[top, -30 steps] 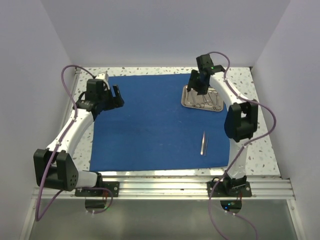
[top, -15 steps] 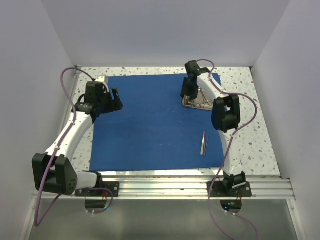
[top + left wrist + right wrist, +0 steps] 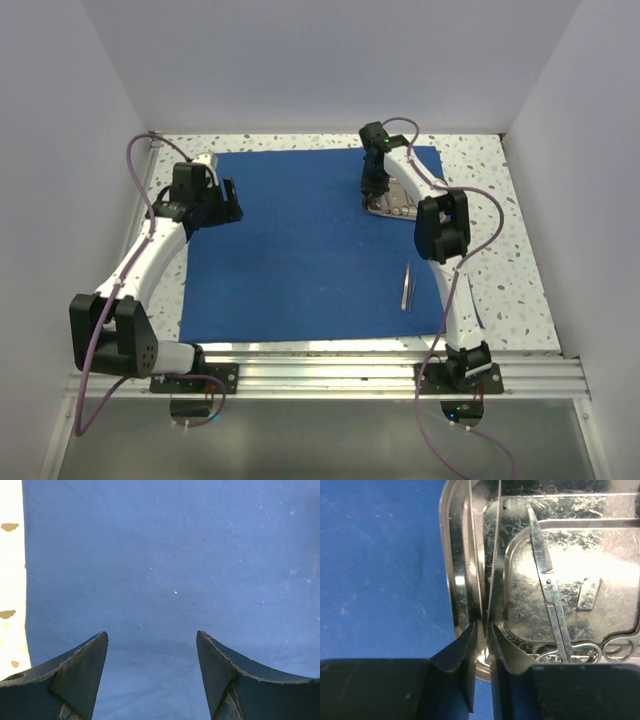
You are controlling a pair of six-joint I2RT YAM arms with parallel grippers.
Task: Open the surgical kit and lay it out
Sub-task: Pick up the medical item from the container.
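The royal-blue cloth wrap point(image 3: 300, 240) lies spread flat on the table. At its far right stands the shiny steel tray point(image 3: 392, 207), partly hidden by my right arm. My right gripper point(image 3: 372, 190) is down at the tray's left end. In the right wrist view the jaws point(image 3: 484, 625) are shut on thin silver tweezers point(image 3: 493, 555) standing on edge along the tray's rim point(image 3: 447, 555). Scissors point(image 3: 552, 605) lie flat in the tray. Slim silver forceps point(image 3: 407, 287) rest on the cloth, near right. My left gripper point(image 3: 228, 203) hovers open over bare cloth point(image 3: 175, 555) at the left edge.
Speckled white tabletop point(image 3: 500, 270) borders the cloth on the right, far side and left point(image 3: 10, 580). Plain walls close in the table on three sides. A metal rail point(image 3: 330, 370) with both arm bases runs along the near edge.
My right gripper moved left to the tray's left end and closed on the tweezers. My left gripper narrowed a little and hardly moved.
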